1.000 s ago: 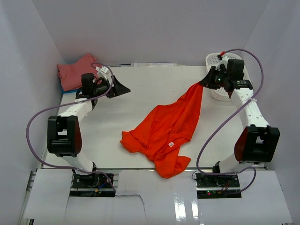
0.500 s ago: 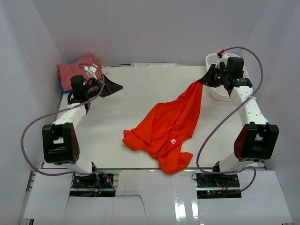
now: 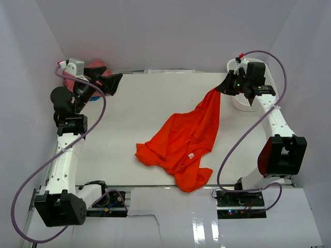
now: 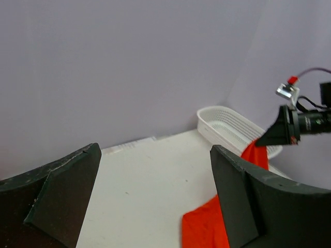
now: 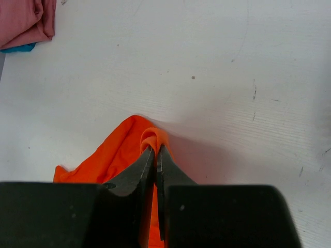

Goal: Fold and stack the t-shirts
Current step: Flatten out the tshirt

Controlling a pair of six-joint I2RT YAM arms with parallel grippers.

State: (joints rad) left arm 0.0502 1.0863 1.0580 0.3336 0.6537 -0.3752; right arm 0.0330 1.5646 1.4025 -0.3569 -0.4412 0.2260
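The large orange-red t-shirt (image 3: 181,139) lies crumpled mid-table, one corner pulled up toward the far right. My right gripper (image 3: 223,88) is shut on that corner, and the pinched cloth fold (image 5: 154,138) shows at the fingertips in the right wrist view. My left gripper (image 3: 109,82) is open and empty, raised at the far left. The folded salmon-pink t-shirt (image 3: 95,66) lies at the far left corner, mostly hidden by the left arm; it also shows in the right wrist view (image 5: 26,20) with a blue t-shirt's edge (image 5: 18,48) under it.
A white mesh basket (image 3: 242,101) stands at the far right behind the right gripper, and it also shows in the left wrist view (image 4: 232,126). Grey walls close in the table on three sides.
My left arm has swung up and back toward the far left corner, its gripper staying open. My right gripper kept its hold on the orange-red shirt and barely moved.
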